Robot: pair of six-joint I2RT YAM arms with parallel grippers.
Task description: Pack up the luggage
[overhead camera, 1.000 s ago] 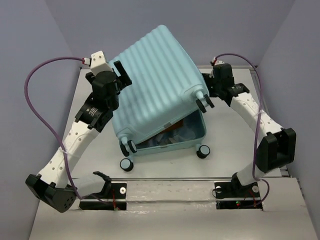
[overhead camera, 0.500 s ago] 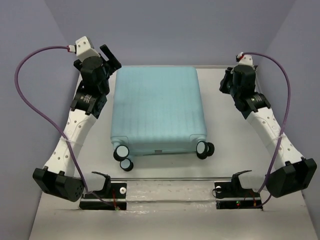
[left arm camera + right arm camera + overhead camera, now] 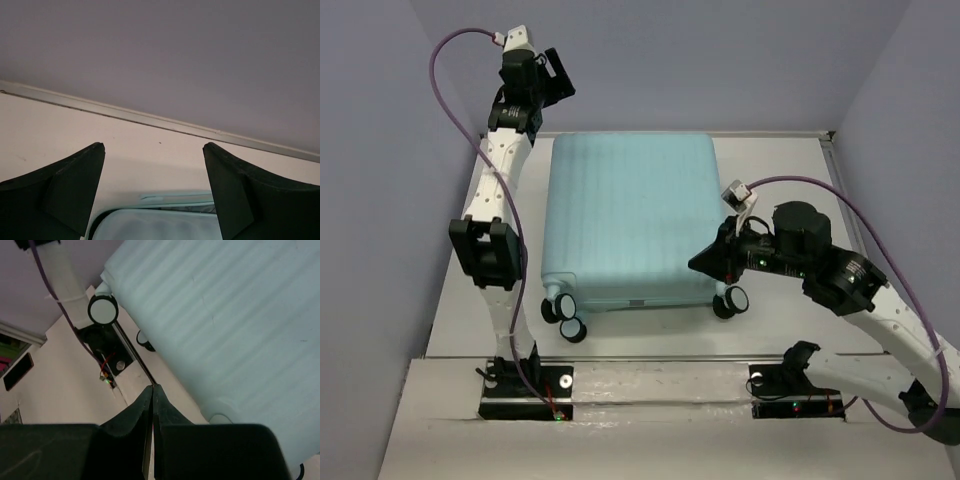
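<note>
1. The left gripper [image 3: 154,150] is hanging high over the far-left corner of the luggage [image 3: 630,215], with its arm reaching up along the left side of the table [image 3: 770,170]. Its jaws are standing wide apart and holding nothing. The left wrist view is showing only a sliver of the pale shell below the fingers. This pose is likely keeping the arm clear of the lid.
2. The luggage is lying flat at the centre of the table with its ribbed shell facing up and its lid down. Its wheels [image 3: 732,298] are pointing toward the near edge. With the lid down, packing is judged to be finished or nearly so.
3. The right gripper [image 3: 703,262] is reaching leftward over the near-right corner of the luggage, just above the right wheel. Its jaws are pressing together on nothing, forming 1 blunt tip. That pose suits pressing the lid edge. Whether the tip is touching the shell cannot be told.
</note>
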